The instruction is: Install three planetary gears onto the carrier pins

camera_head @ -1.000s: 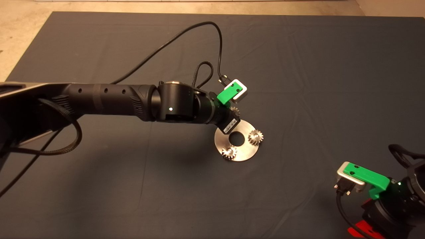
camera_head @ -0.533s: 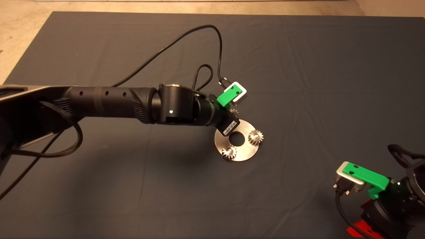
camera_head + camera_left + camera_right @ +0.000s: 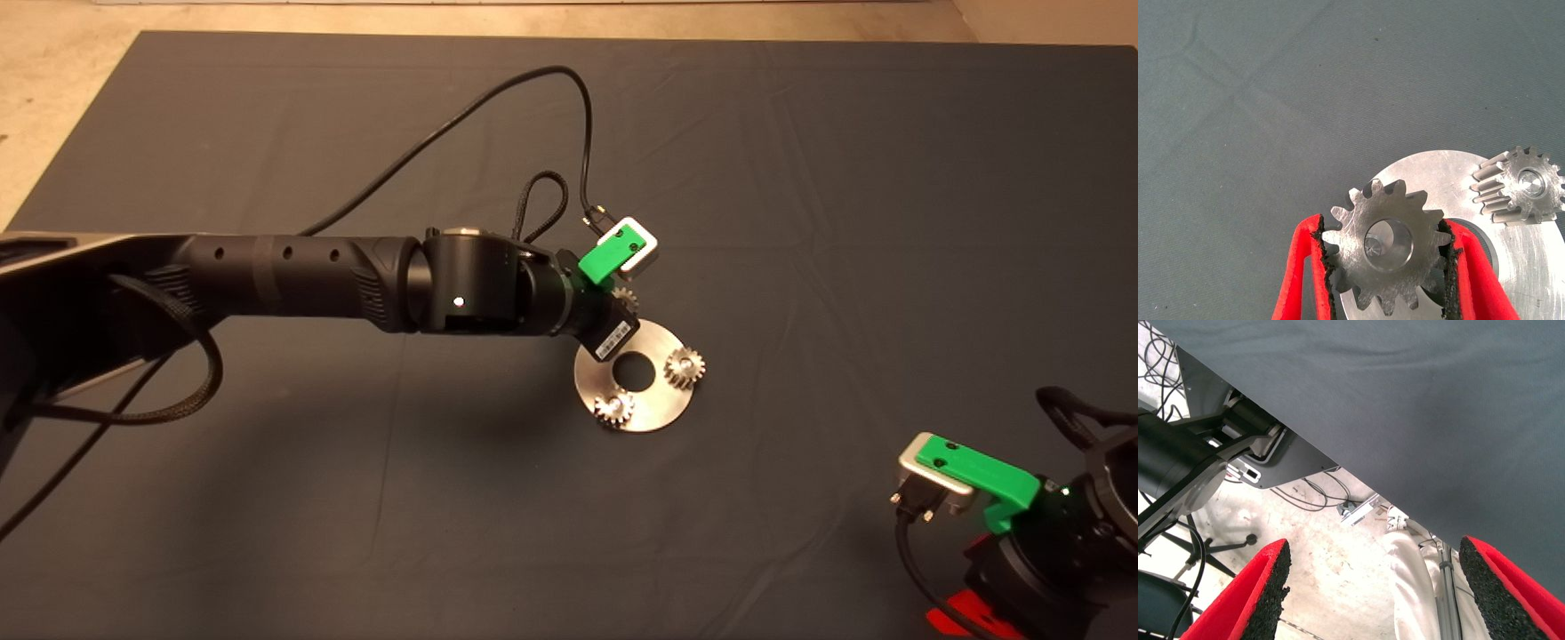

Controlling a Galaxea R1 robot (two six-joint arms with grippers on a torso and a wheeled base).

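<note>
A shiny round disc [image 3: 660, 339] with a central hole lies mid-mat. Two planetary gears [image 3: 685, 365] [image 3: 614, 407] sit on carrier pins at its right and near edges. My left gripper [image 3: 1385, 230], reaching in from the left, is shut on the third gear [image 3: 1353, 252], whose teeth touch both pads. The gear is at the disc's far-left edge [image 3: 626, 297], and a pin's top [image 3: 1386, 245] shows inside its bore. One seated gear [image 3: 1525, 187] and the disc [image 3: 1438, 180] show beside it. My right gripper [image 3: 1375, 587] is parked at the lower right [image 3: 969, 620], open and empty.
A black cable [image 3: 498, 98] loops over the dark mat [image 3: 845, 178] behind the left arm. The right wrist view looks past the mat's edge at the floor, a person's white trouser leg [image 3: 1411, 587] and cables.
The left arm has shifted very slightly downward with the gear still between its fingers. The disc, the two seated gears and the right arm have not moved.
</note>
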